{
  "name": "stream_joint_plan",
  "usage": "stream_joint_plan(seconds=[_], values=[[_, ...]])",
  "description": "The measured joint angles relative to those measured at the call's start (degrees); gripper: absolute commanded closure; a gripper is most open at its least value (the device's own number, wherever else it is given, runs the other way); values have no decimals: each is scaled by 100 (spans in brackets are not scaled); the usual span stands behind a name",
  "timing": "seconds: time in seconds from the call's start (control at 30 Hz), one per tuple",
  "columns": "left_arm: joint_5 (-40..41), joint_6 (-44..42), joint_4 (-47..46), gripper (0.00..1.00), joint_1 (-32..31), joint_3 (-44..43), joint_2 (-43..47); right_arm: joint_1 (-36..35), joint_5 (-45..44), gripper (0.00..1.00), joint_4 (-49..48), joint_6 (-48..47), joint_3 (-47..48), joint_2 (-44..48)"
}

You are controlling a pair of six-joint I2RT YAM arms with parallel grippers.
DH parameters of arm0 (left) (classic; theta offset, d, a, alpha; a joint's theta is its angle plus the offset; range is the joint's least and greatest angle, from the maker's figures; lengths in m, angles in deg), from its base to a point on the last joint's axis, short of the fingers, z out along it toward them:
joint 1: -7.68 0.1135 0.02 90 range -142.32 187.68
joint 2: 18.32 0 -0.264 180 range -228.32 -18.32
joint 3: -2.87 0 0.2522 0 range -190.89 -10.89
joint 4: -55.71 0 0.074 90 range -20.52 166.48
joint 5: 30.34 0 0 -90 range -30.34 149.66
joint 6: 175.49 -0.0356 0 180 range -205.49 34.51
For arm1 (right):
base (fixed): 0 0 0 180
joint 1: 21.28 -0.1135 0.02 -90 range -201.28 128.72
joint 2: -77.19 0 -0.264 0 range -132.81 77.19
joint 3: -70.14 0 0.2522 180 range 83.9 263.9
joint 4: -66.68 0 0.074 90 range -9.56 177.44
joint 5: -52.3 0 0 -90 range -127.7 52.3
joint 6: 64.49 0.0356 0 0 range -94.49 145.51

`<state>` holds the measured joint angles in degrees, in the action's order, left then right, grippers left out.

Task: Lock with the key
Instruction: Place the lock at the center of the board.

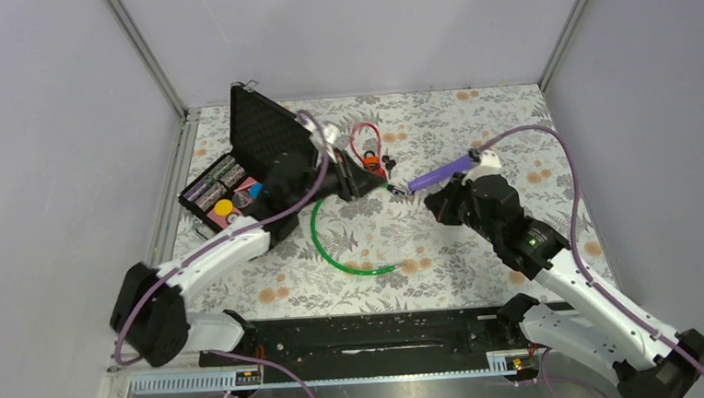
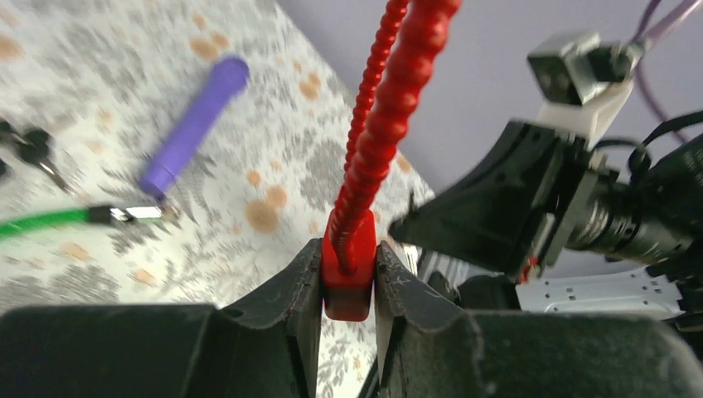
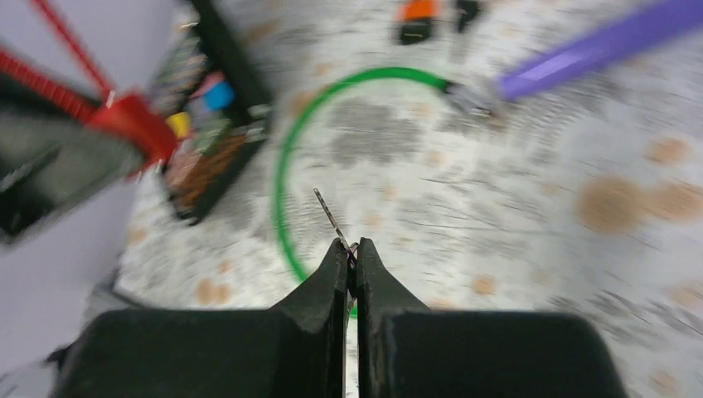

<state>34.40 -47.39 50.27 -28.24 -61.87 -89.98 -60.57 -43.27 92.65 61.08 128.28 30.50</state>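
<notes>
key (image 3: 330,217) shows as a thin metal blade jutting from the tip of the right end effector (image 3: 350,249), whose fingers are pressed tight together on its head. the red lock (image 2: 346,286) is clamped between the narrow-set fingers of the left end effector (image 2: 348,249). it seems to be held above the tabletop (image 1: 480,246), with its ribbed red cable (image 2: 390,99) rising away in a loop.

the move turns on one relation. in the right wrist view the red lock lies well apart from the blade, off toward the left arm's side and higher. the blade's long axis points to one side of the red lock, not at it. i judge the right arm must swing toward the red lock and bring the blade into line with the keyhole. no view shows the keyhole, so i cannot tell which face of the red lock carries it. the right arm carries the key; the left only needs to hold steady.

a purple rod and a green cable (image 1: 333,251) lie on the tabletop between the red lock and the right arm, low beneath the path. an orange padlock (image 1: 375,163) and spare keys (image 2: 33,151) lie near the red lock. an open black case (image 1: 257,136) stands beyond the red lock, on the side away from the right arm. nothing stands in the air between blade and red lock.
</notes>
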Motion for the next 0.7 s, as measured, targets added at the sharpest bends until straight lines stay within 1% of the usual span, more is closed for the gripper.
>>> stream_joint_plan(seconds=[0.13, 0.27, 0.4, 0.5, 0.6, 0.7], values=[[234, 210, -269, 100, -680, -11, -1082, 848, -439, 100, 804, 131, -398, 186], [610, 555, -540, 100, -1373, -264, -2496, 1296, -656, 100, 1390, 369, -960, 339], [1060, 730, -575, 100, -1985, -640, -3512, 1526, -798, 100, 1797, 557, -1290, 330], [1305, 848, -581, 100, -2356, -1058, -4044, 1639, -881, 98, 1902, 745, -1565, 367], [1370, 988, -616, 100, -2535, -1475, -4422, 1663, -922, 98, 1987, 931, -1840, 446], [1384, 1161, -708, 97, -2557, -1816, -4750, 1707, -1014, 99, 2048, 1073, -1993, 459]])
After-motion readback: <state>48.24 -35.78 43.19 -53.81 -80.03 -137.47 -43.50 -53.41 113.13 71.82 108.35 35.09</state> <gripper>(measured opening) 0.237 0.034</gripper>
